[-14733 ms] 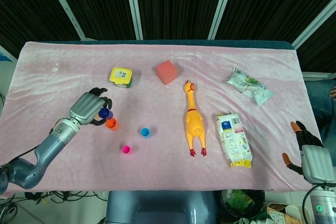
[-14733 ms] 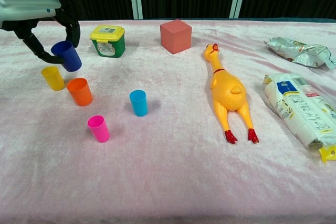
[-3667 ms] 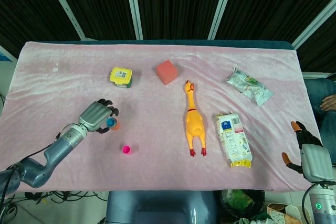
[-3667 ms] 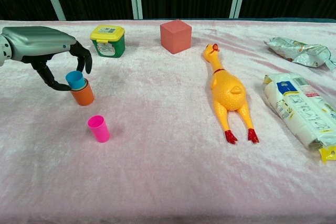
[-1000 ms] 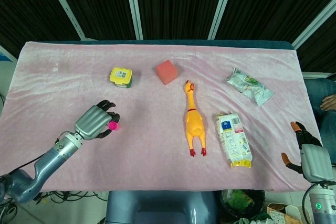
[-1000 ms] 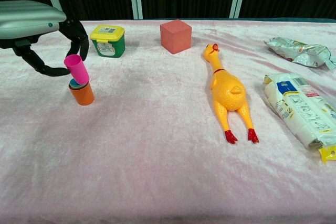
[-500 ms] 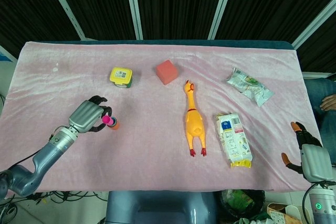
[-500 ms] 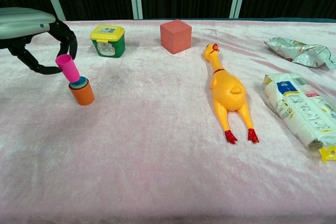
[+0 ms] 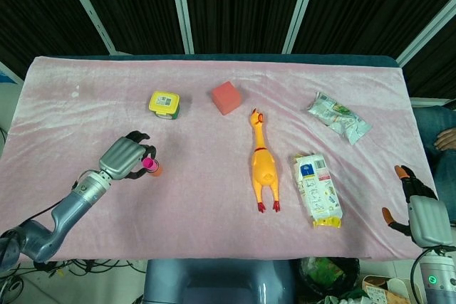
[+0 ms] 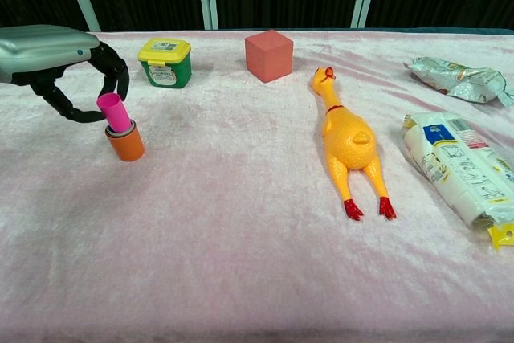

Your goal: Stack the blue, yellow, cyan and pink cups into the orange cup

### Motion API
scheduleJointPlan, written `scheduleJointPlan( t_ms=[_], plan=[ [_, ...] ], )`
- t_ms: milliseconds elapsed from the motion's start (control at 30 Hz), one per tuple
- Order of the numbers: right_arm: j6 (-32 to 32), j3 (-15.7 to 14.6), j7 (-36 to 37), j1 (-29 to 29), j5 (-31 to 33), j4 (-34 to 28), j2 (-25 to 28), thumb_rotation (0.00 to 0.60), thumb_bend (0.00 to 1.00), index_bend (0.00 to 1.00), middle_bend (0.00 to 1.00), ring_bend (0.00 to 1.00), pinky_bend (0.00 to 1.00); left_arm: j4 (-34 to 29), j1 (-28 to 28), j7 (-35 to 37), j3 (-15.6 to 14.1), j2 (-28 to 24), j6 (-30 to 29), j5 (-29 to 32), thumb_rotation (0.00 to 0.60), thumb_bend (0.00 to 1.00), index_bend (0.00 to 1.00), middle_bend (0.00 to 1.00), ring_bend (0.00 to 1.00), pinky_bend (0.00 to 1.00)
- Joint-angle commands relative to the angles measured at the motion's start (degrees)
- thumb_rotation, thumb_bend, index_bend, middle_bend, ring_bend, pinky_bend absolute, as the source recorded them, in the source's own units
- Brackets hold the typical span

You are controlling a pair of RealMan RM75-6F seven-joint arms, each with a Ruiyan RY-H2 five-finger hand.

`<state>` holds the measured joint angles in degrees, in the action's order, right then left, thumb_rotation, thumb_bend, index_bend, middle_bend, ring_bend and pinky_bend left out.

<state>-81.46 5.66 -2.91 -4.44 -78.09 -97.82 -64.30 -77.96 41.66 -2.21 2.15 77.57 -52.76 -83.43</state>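
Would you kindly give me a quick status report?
Left hand holds pink cup, tilted, bottom in orange cup's stack. Right hand idle off table's edge. Nothing in the way.

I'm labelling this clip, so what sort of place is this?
Probably a robot test bench, not a home: a table under a pink cloth, dark slatted panels behind, and unrelated props laid out apart, such as a rubber chicken, a red block and snack packets.

rubber chicken (image 10: 348,136), red cube (image 10: 269,55), green tub (image 10: 165,63)
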Motion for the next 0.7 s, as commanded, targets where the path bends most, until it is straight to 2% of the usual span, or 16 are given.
scheduleJointPlan(
  t_ms=[33, 133, 200, 300, 400, 533, 700],
  plan=[
    [0.01, -0.03, -0.05, -0.01, -0.04, -0.01, 0.0, 0.6, 0.26, 0.04, 0.06, 0.16, 0.21, 0.42, -0.21, -0.6, -0.35, 0.11, 0.75, 0.68, 0.6, 0.34, 0.51, 0.55, 0.18, 0.2],
    [0.01, -0.03, -0.09, -0.02, -0.04, 0.01, -0.03, 0.6, 0.26, 0.04, 0.06, 0.16, 0.21, 0.15, -0.04, -1.27, -0.86, -0.33, 2.65, 1.59, 0.6, 0.31, 0.4, 0.46, 0.16, 0.18],
    [0.02, -0.02, -0.13, -0.02, 0.01, 0.01, -0.04, 0.6, 0.26, 0.04, 0.06, 0.16, 0.21, -0.15, -0.04, -2.0, -1.15, -0.52, 3.44, 2.09, 0.6, 0.23, 0.27, 0.32, 0.11, 0.16],
    [-0.02, 0.02, -0.16, 0.0, 0.1, -0.02, -0.03, 0.6, 0.26, 0.04, 0.06, 0.16, 0.21, -0.31, -0.58, -3.35, -1.55, -0.4, 2.41, 1.61, 0.6, 0.12, 0.14, 0.16, 0.07, 0.14],
    [-0.09, 0.08, -0.15, 0.03, 0.19, -0.01, -0.02, 0.6, 0.26, 0.04, 0.06, 0.16, 0.21, -0.97, -1.77, -3.1, -1.72, -0.36, 0.12, 1.02, 0.6, 0.11, 0.1, 0.11, 0.06, 0.13],
    [-0.15, 0.12, 0.0, 0.08, 0.24, -0.01, 0.04, 0.6, 0.26, 0.04, 0.06, 0.16, 0.21, -1.89, -3.24, -2.28, -1.72, -1.4, -2.62, 0.48, 0.6, 0.11, 0.1, 0.11, 0.06, 0.12],
    [-0.18, 0.01, -0.09, 0.06, -0.07, -0.02, 0.04, 0.6, 0.26, 0.04, 0.06, 0.16, 0.21, -6.34, -6.7, -4.04, -1.5, -6.07, -8.42, 0.68, 0.6, 0.11, 0.1, 0.11, 0.06, 0.12]
  ],
)
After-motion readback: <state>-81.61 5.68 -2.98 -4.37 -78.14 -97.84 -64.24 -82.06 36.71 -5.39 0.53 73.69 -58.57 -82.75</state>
